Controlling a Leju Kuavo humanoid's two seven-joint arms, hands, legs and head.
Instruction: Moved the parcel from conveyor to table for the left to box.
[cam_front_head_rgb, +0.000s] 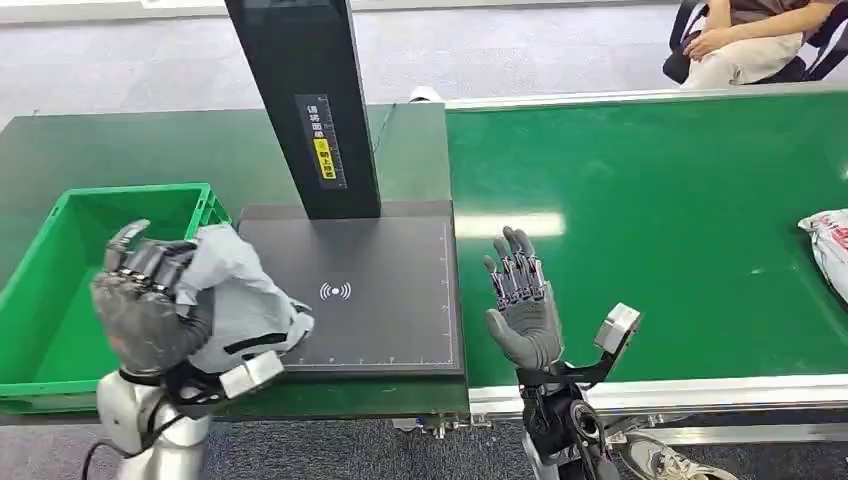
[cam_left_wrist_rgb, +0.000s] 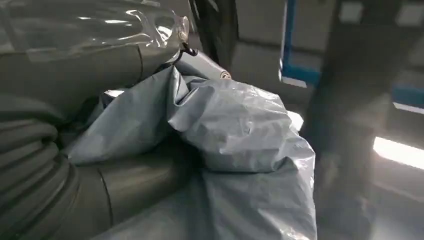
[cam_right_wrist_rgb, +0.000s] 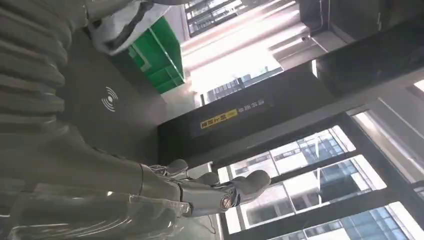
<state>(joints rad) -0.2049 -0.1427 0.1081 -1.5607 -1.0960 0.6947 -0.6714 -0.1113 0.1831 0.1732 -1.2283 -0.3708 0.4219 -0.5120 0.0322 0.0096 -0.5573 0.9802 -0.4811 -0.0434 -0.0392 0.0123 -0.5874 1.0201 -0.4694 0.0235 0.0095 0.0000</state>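
Parcel (cam_front_head_rgb: 235, 290), grey poly bag, was clutched in my left robot hand (cam_front_head_rgb: 150, 300), hanging between the scanner pad (cam_front_head_rgb: 370, 300) and the green crate (cam_front_head_rgb: 60, 300) on the bench (cam_front_head_rgb: 120, 150). Right robot hand (cam_front_head_rgb: 520, 300) was empty, fingers splayed, over the conveyor (cam_front_head_rgb: 650, 220). Risk: slick bag slips, snags the crate rim.

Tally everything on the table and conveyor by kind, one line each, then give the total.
Grey parcel, held by the left hand: 1
White parcel at the conveyor's edge: 1
Green crate: 1
Black scanner pad: 1
Black scanner post: 1
Total: 5
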